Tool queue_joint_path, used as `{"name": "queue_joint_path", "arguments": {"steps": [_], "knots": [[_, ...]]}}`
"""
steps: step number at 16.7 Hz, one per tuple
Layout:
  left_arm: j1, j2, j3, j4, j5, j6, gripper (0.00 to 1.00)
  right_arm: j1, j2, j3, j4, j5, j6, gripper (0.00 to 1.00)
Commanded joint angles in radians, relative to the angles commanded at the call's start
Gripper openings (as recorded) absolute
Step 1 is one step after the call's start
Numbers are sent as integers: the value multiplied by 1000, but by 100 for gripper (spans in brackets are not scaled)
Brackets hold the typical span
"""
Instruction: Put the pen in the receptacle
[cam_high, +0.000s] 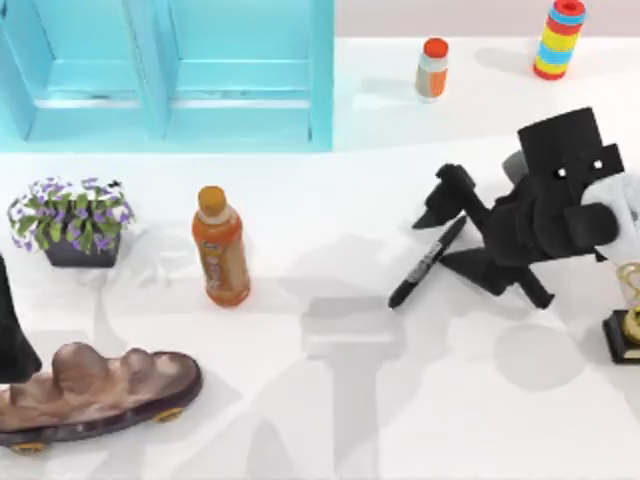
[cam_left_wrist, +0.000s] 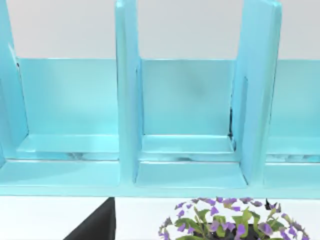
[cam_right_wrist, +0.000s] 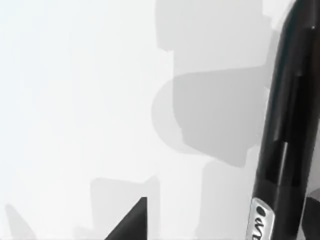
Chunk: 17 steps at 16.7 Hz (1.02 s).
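The black pen (cam_high: 428, 262) lies slanted on the white table, right of centre. My right gripper (cam_high: 436, 240) is low over its upper end and open, one finger on each side of the barrel. In the right wrist view the pen (cam_right_wrist: 285, 130) runs along one side with a label near its end, and a dark fingertip (cam_right_wrist: 131, 222) pokes in well apart from it. The receptacle, a turquoise divided rack (cam_high: 240, 110), stands at the back left. My left arm (cam_high: 10, 335) is parked at the left edge, and its wrist camera faces the rack's compartments (cam_left_wrist: 190, 150).
An orange bottle (cam_high: 220, 245) stands left of the pen. A pot of purple flowers (cam_high: 72, 222) and a brown lumpy piece on a wheeled board (cam_high: 95, 390) sit at the left. An orange-capped bottle (cam_high: 432, 68), stacked coloured rings (cam_high: 560, 38) and a gold trophy (cam_high: 628, 310) are at the right.
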Motion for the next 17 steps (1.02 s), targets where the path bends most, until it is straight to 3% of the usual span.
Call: {"name": "queue_joint_path", "arguments": {"steps": [8,17], "knots": [[0,0,0,0,0,0,100,0,0,0,0,0,0,2],[0,0,0,0,0,0,100,-10,-45,11,-25,-20,8,0]]}}
